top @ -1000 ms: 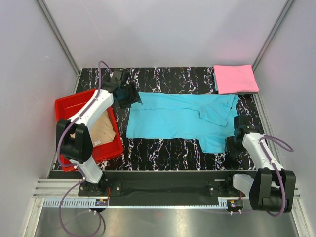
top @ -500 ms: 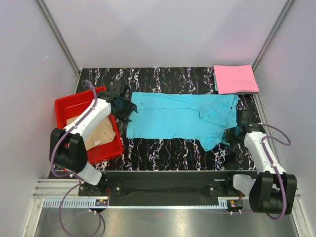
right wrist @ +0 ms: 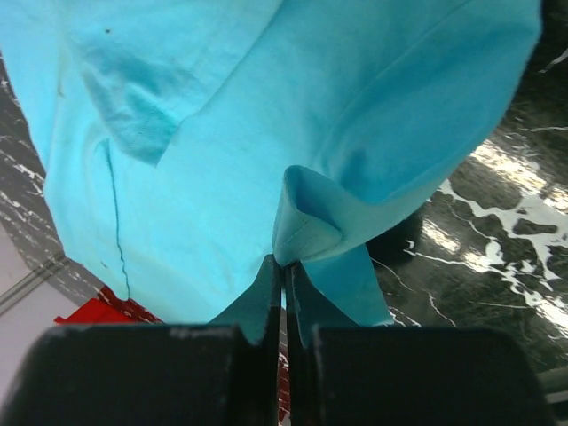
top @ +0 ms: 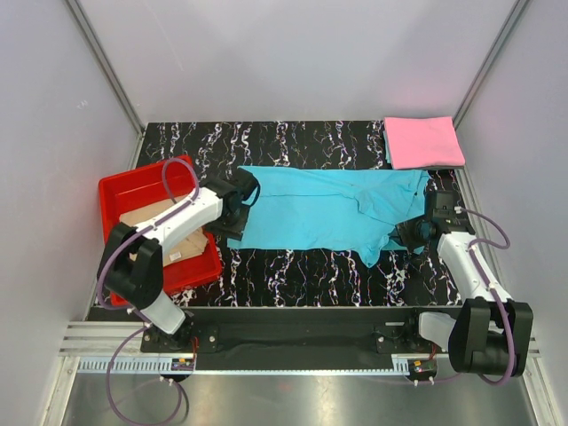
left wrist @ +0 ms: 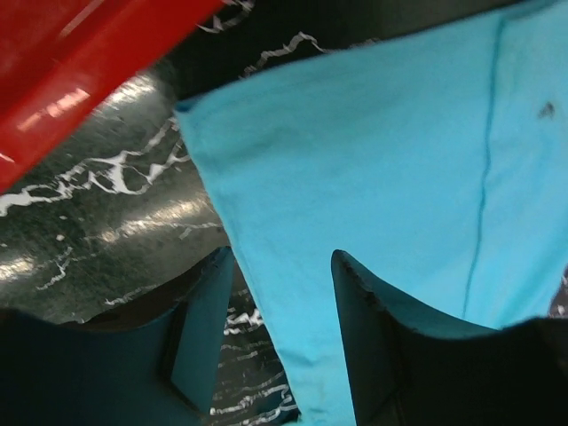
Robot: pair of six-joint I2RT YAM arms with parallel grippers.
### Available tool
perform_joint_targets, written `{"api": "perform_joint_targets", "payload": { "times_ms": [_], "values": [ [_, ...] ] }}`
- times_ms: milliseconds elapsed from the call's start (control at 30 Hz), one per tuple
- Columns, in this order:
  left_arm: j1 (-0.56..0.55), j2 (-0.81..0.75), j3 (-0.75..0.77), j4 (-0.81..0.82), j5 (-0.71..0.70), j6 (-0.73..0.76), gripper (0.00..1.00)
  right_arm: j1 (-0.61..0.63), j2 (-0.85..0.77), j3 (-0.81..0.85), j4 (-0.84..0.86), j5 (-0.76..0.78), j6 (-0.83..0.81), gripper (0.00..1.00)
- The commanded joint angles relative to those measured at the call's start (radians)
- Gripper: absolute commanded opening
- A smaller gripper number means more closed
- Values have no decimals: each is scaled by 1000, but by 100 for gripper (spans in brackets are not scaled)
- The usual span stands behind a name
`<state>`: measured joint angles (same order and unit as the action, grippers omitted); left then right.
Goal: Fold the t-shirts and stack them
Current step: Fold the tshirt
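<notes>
Blue shirt [top: 319,209] lies spread across the middle of the bench [top: 293,142], collar end to your right, with a sleeve flap hanging toward the near edge. Your right end effector [right wrist: 282,271] is clamped tight on a small raised pleat of that shirt near its right end. The pleat is a narrow pinch, so a hard pull could strip it out of the jaws or drag the whole right side into a bunch. Your left end effector [left wrist: 282,257] is spread apart at the shirt's left near corner, one finger to each side of the hem strip and gripping nothing. If you close there, you may catch only a sliver of the edge, and that would likely slip as soon as you lift. I cannot tell whether the fingers sit low enough to get under the cloth. Lifting one side ahead of the other would skew the fold. The tray [top: 120,191] with the tan shirt [top: 140,216] is just beside your left arm, so a wide swing could knock its rim. The pink shirt [top: 423,142], folded in the far right corner, sits near the blue collar and could get shoved.
</notes>
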<state>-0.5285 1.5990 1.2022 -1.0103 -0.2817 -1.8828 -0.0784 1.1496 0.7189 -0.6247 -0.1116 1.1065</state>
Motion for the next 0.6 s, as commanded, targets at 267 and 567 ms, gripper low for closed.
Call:
{"api": "perform_joint_targets", "payload": {
  "times_ms": [267,567],
  "values": [
    [-39,85,-20,-31,-114,-171,51,2,56,2,100,-85,-42,0],
    [-62,114,-36,-30,-94,-179,49,-3,-7,45,-12,31,-91,0]
  ]
}}
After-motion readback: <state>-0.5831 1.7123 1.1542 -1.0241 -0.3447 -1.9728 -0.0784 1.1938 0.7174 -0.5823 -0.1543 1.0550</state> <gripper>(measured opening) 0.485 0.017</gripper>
